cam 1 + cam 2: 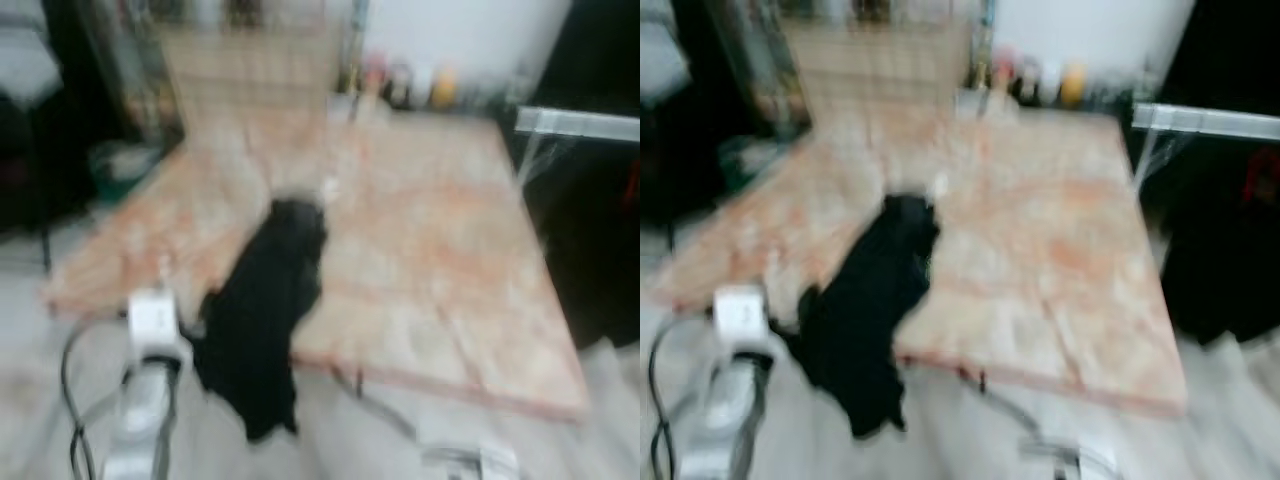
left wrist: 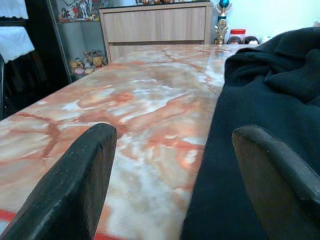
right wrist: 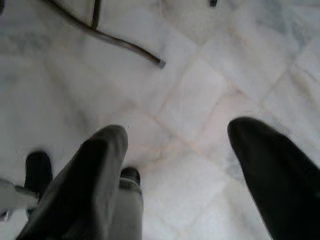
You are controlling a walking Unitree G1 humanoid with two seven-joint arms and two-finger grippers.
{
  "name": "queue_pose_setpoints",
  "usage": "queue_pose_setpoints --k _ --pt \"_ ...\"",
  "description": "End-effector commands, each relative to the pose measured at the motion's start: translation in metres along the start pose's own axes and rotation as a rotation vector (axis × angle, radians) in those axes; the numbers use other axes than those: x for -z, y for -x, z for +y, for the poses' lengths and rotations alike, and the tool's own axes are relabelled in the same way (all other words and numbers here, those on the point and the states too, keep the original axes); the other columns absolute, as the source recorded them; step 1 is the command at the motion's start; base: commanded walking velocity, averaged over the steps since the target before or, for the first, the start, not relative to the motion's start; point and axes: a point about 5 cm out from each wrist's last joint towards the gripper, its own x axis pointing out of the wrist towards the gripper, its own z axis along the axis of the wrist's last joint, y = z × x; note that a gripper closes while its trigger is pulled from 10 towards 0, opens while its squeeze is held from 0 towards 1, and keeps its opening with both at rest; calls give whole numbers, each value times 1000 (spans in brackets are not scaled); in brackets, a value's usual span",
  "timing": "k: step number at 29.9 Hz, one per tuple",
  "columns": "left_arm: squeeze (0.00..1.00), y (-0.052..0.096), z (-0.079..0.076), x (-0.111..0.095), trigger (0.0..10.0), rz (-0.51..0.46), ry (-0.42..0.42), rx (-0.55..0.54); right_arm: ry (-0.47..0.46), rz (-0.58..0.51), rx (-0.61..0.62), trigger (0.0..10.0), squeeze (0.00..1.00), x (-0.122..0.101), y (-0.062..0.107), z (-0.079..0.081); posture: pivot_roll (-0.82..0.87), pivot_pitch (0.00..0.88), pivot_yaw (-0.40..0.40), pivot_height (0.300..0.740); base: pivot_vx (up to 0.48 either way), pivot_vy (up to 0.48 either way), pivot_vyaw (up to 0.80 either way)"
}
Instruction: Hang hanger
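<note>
Black crumpled garment [image 1: 262,318], hanger presumably inside, drapes over near edge of pink-veined marble table [image 1: 440,280], long axis running 1 to 7 o'clock. Left gripper [image 2: 172,180], fingers spread, nearer, garment at its 2 o'clock. Right gripper [image 3: 175,175] spread, over pale tiled floor [image 3: 190,75].

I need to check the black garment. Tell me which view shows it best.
The left wrist view: the garment is sharp and close, lying on the table. The eye views show its whole outline hanging over the table edge, but blurred. The right wrist view faces floor.

eye views blurred | bottles [image 1: 415,85] indistinct | black garment [image 2: 280,125] cut off
</note>
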Motion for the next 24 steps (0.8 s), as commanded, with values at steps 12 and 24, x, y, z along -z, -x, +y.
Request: queue_pose_setpoints --k 12,24 --pt "0 -3 2 -6 10000 -22 -16 3 7 -9 -28 10000 0 -9 -4 29 141 0 -26 740 -269 0 0" --pt "0 1 4 2 10000 13 -37 6 3 -3 -7 10000 0 -4 -2 11 142 0 -23 740 -178 0 0"
